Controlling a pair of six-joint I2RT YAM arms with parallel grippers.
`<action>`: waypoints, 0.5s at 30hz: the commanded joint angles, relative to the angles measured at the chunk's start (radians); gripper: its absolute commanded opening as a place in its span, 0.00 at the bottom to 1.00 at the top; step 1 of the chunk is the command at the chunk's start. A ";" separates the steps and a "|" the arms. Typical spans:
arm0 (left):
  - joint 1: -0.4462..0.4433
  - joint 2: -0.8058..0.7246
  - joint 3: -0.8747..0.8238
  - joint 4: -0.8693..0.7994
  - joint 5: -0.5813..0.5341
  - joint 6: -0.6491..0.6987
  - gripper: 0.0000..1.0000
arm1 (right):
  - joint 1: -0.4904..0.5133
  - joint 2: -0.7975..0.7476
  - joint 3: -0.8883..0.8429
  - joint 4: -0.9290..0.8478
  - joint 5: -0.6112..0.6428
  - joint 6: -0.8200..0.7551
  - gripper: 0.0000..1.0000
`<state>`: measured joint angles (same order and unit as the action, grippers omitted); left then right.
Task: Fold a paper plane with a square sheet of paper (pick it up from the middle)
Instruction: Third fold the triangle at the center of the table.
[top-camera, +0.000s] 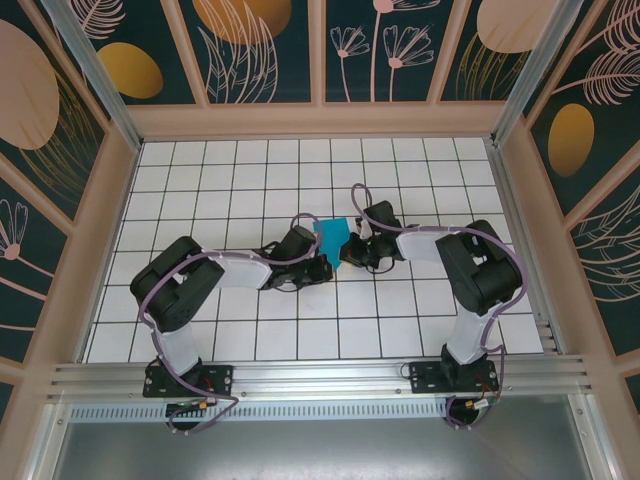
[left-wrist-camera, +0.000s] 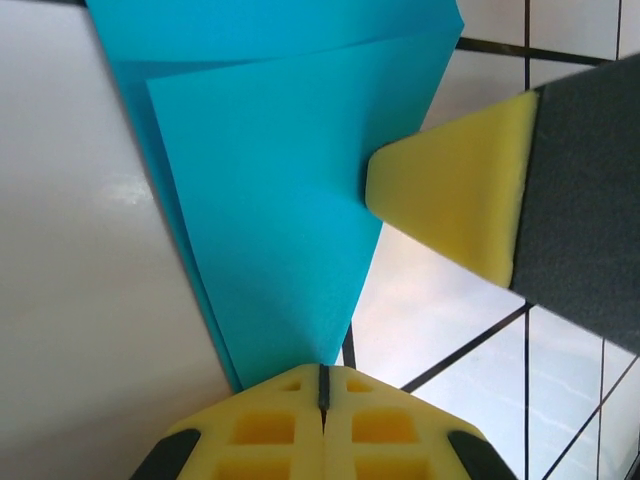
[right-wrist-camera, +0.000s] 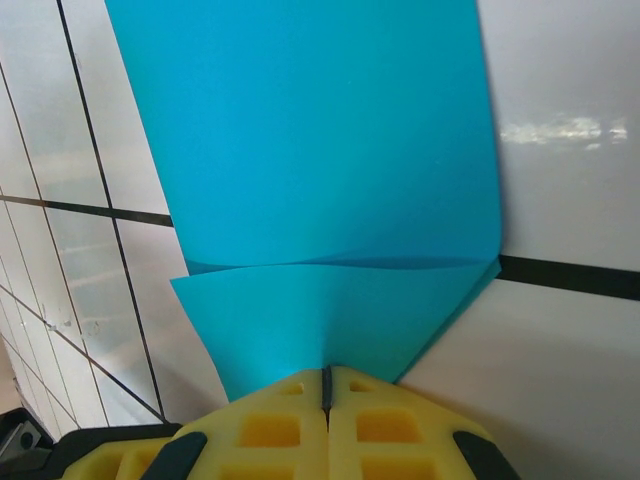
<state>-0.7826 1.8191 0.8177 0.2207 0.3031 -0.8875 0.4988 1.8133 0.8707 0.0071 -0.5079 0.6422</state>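
Note:
The teal-blue square sheet of paper (top-camera: 331, 240) lies folded over in layers on the middle of the tiled table, between my two grippers. My left gripper (top-camera: 321, 259) is shut on its lower left corner. In the left wrist view the sheet (left-wrist-camera: 270, 200) narrows to a point pinched in the left gripper (left-wrist-camera: 323, 373), and a yellow pad of the right gripper's fingers (left-wrist-camera: 455, 195) touches its right edge. My right gripper (top-camera: 349, 250) is shut on the opposite side. In the right wrist view a folded flap of the sheet (right-wrist-camera: 320, 170) runs into the right gripper (right-wrist-camera: 326, 376).
The white gridded table (top-camera: 250, 180) is boxed in by dark, flower-patterned walls in tan frames (top-camera: 320, 120) at the back and on both sides. An aluminium rail (top-camera: 320, 375) carries both arm bases along the near edge.

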 joint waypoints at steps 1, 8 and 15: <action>-0.024 -0.007 -0.069 -0.172 0.013 0.017 0.06 | 0.004 0.050 -0.009 -0.093 0.093 0.005 0.03; -0.024 -0.058 -0.092 -0.179 0.006 0.025 0.06 | 0.004 0.055 -0.009 -0.092 0.090 0.007 0.03; -0.024 -0.212 -0.058 -0.130 -0.160 -0.026 0.02 | 0.006 0.045 -0.011 -0.086 0.081 -0.002 0.03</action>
<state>-0.7994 1.6951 0.7616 0.1101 0.2386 -0.8894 0.4995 1.8141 0.8707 0.0071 -0.5095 0.6422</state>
